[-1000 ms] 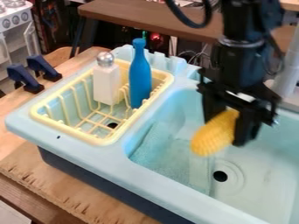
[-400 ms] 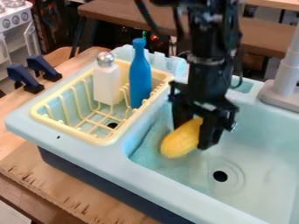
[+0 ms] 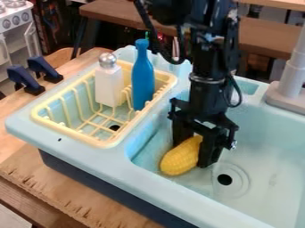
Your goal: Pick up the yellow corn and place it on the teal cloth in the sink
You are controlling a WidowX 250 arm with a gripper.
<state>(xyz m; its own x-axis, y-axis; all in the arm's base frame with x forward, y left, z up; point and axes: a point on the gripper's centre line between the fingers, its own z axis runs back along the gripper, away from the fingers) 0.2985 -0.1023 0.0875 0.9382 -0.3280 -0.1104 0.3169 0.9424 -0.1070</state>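
One end effector (image 3: 193,156) holds one corncob (image 3: 179,159).

My gripper (image 3: 191,154) has the yellow corn (image 3: 180,156) between its fingers, low in the sink (image 3: 271,153), near the drain (image 3: 224,179). White shaker (image 3: 109,84), blue bottle (image 3: 143,78) upright in yellow rack (image 3: 107,143).

- A blue bottle (image 3: 142,78) is standing beside a white bottle (image 3: 108,87) (silver-topped) in a yellow dish rack (image 3: 77,135).
- Two dark blue clamps (image 3: 24,81) are sitting near the rack.
- A gray faucet (image 3: 291,78) is rising at right.
- Behind, a brown table (image 3: 119,15) is stretching across; a white toy stove (image 3: 14,18) is standing upper left.
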